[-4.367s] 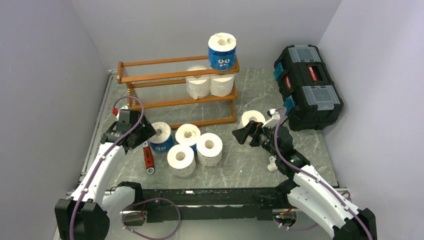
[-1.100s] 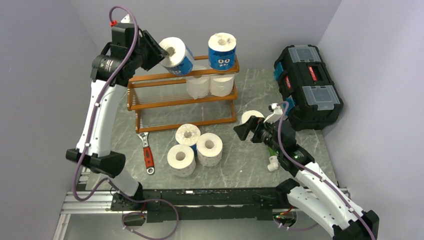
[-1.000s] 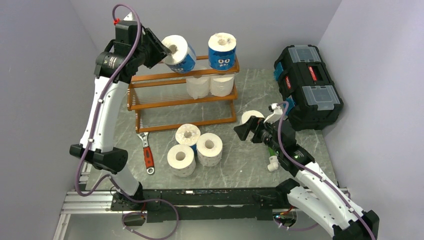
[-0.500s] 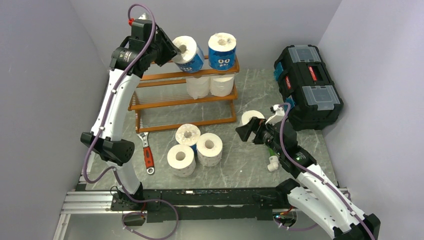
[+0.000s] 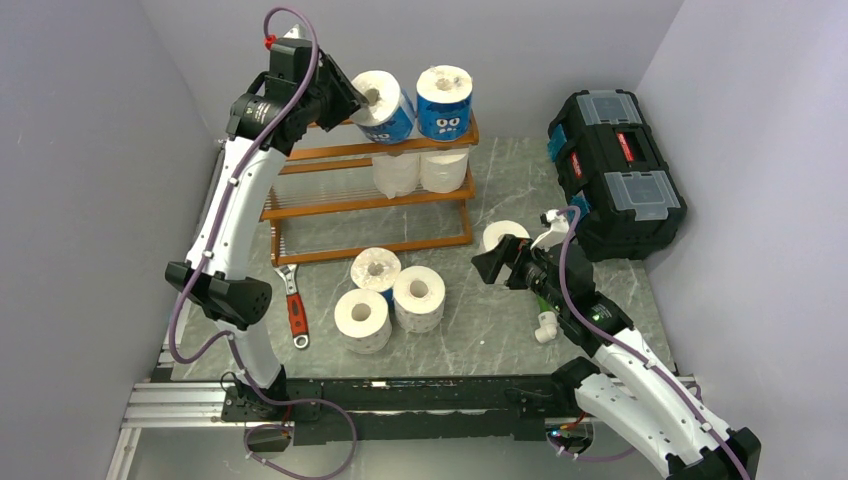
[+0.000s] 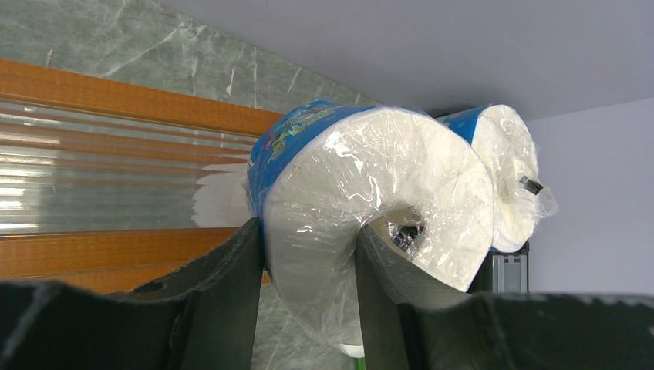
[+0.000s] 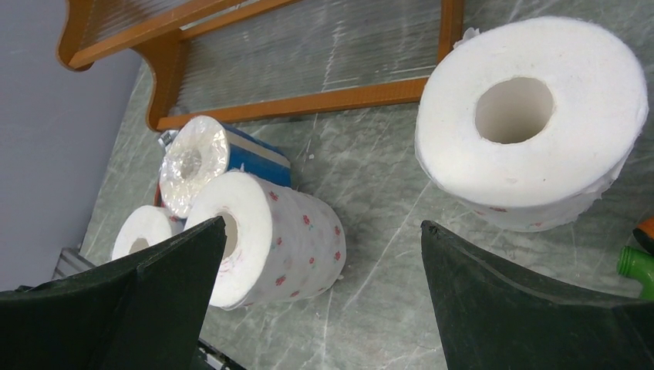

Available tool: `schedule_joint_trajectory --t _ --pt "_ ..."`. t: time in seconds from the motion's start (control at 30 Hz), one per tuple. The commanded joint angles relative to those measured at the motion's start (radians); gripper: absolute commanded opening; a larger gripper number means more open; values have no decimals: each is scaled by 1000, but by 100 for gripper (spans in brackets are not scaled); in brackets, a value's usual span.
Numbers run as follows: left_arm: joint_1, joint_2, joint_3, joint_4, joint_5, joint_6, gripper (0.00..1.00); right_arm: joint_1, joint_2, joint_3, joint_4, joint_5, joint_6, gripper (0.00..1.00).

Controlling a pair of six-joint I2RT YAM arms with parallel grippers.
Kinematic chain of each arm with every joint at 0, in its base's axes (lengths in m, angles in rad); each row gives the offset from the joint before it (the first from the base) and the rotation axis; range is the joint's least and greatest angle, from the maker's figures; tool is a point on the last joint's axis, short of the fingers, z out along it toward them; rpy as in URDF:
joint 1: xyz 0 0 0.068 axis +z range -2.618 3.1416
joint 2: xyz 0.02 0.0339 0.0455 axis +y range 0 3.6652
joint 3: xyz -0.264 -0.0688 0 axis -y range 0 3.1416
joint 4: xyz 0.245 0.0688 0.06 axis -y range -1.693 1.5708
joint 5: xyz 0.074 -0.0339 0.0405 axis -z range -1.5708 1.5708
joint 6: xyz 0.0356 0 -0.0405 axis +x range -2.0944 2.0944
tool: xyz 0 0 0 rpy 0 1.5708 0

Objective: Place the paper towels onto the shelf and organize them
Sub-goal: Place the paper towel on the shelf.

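Observation:
My left gripper (image 5: 352, 95) is shut on a blue-wrapped paper towel roll (image 5: 385, 100) and holds it tilted over the top tier of the orange-brown shelf (image 5: 330, 205), next to another blue-wrapped roll (image 5: 445, 100) standing there. In the left wrist view my fingers (image 6: 231, 270) pinch the roll's wall (image 6: 370, 185), one finger in its core. Two white rolls (image 5: 420, 170) stand on the middle tier. Three rolls (image 5: 390, 295) sit on the table in front of the shelf. My right gripper (image 5: 490, 268) is open and empty beside a white roll (image 5: 506, 236), which also shows in the right wrist view (image 7: 532, 131).
A black toolbox (image 5: 615, 170) stands at the right. A red-handled wrench (image 5: 296, 310) lies left of the loose rolls. A green bottle (image 7: 636, 262) and a small white part (image 5: 545, 325) lie by the right arm. The shelf's bottom tier (image 7: 308, 100) holds nothing.
My left arm lifted the blue-wrapped roll from the table and has carried it rightward over the top tier, close to the other blue roll. The right arm has barely moved.

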Motion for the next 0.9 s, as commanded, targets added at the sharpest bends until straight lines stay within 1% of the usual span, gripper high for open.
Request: schedule_joint_trajectory --t 0.0,0.07,0.17,0.27,0.33,0.53,0.7,0.87 --pt "-11 -5 49 97 0 0 14 5 -7 11 20 21 -20 99" --pt "-12 -5 49 97 -1 1 16 4 -11 11 19 21 -23 99" --pt "-14 -5 49 100 -4 4 24 4 -10 13 14 20 -28 99" --pt "-16 -7 44 104 -6 9 29 4 -10 11 13 21 -28 99" --pt "-16 -9 38 109 -4 6 36 4 -13 10 13 21 -28 99" --pt "-23 -11 27 132 -2 6 48 5 -19 8 7 45 -30 99" --pt "-26 -9 26 136 -3 12 52 4 -24 8 2 53 -33 99" --pt "-28 -15 36 120 -25 26 51 4 -23 8 2 54 -36 100"
